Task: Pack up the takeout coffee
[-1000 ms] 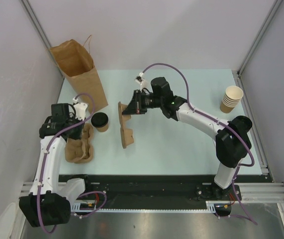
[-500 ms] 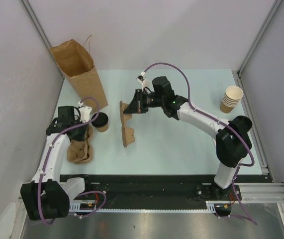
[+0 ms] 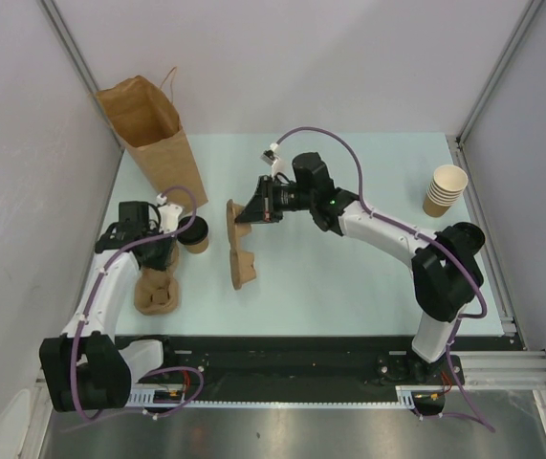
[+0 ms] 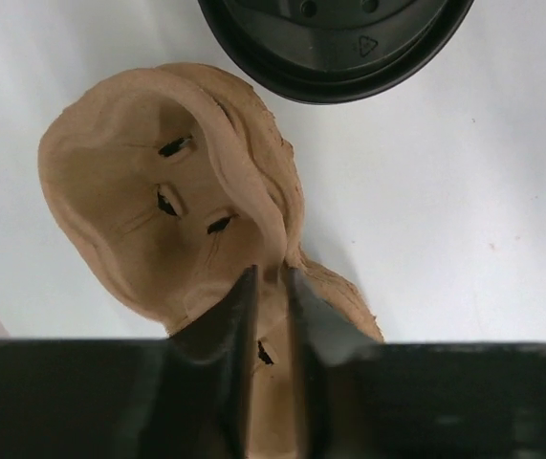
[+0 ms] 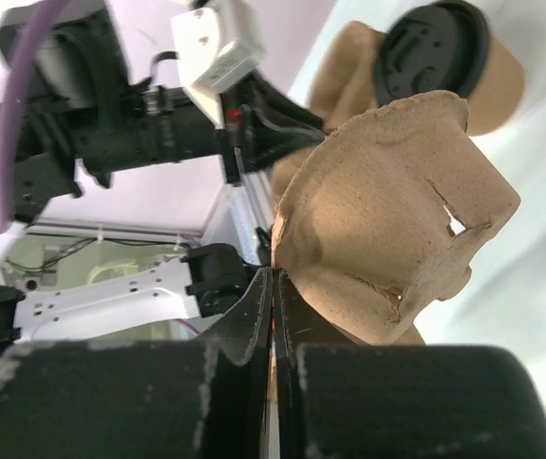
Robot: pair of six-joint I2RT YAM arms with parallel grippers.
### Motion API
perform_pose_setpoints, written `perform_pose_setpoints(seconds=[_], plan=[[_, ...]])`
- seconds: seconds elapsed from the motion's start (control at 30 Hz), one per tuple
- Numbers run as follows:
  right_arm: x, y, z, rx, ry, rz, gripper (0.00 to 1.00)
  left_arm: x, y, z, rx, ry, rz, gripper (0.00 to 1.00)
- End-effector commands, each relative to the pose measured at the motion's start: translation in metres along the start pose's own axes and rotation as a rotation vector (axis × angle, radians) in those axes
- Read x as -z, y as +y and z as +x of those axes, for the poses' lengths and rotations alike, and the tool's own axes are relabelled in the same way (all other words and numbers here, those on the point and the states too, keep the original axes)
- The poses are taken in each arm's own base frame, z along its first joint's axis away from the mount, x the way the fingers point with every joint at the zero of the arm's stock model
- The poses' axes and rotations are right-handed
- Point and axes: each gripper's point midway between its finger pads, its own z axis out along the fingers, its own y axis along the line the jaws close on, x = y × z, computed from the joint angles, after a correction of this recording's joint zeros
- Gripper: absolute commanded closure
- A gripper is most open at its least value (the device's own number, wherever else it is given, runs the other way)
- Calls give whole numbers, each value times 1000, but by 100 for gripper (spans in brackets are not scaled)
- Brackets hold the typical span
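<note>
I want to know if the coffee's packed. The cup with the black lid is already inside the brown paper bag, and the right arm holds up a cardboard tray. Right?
Not quite. The top view shows the cup with the black lid standing on the table, outside the brown paper bag. The right gripper does hold up a cardboard tray.

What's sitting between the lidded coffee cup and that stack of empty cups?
The top view shows a brown pulp cup carrier on edge, pinched by the right gripper, then the right arm.
</note>
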Motion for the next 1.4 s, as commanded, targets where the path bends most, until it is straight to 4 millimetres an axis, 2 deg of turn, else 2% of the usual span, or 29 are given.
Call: perform_pose_setpoints(seconds=[0.0,0.03,0.13,0.2,0.23,0.3,0.33,0.4,0.47,0.5,0.7,0.93,1.1,1.17,1.2,1.23,1.27,1.33,1.37], plan=[[-11,21,-2,3,-17,-114,100,2,2,-8,-12,-29,-8,62],[-14,22,0,-28,-9,-126,100,6,3,-12,-12,-41,-14,54],[-24,17,4,-78,-5,-158,100,20,6,-24,-7,-82,-34,40],[-29,15,5,-95,-11,-190,100,31,6,-32,-2,-114,-33,35],[-35,7,9,-119,1,-195,100,37,6,-35,7,-135,-36,33],[-39,8,9,-164,-8,-237,100,47,3,-42,9,-162,-21,32],[-43,-2,12,-191,-4,-236,100,51,3,-44,16,-174,-21,30],[-45,-1,11,-222,-14,-271,100,57,0,-46,14,-190,-10,29],[-51,-13,18,-260,-9,-268,100,62,-1,-47,9,-209,-15,28],[-51,-12,18,-273,-14,-284,100,63,-1,-47,8,-210,-16,28],[-60,-48,40,-347,3,-246,100,70,-5,-51,10,-230,5,25],[-58,-91,66,-345,39,-131,100,77,-12,-60,11,-254,47,22],[-46,-115,75,-346,71,-36,84,89,-22,-67,-7,-286,100,19],[-38,-119,71,-315,67,-9,78,96,-27,-68,-13,-304,121,15],[-34,-124,74,-326,80,18,76,103,-31,-75,-24,-332,141,11],[-28,-121,69,-315,75,23,73,108,-33,-76,-28,-342,152,9],[-21,-128,67,-309,75,53,69,113,-33,-79,-32,-358,152,7],[-11,-131,59,-302,63,76,62,130,-31,-96,-61,-415,144,3],[-4,-127,55,-299,60,81,54,134,-29,-103,-71,-429,140,1]])
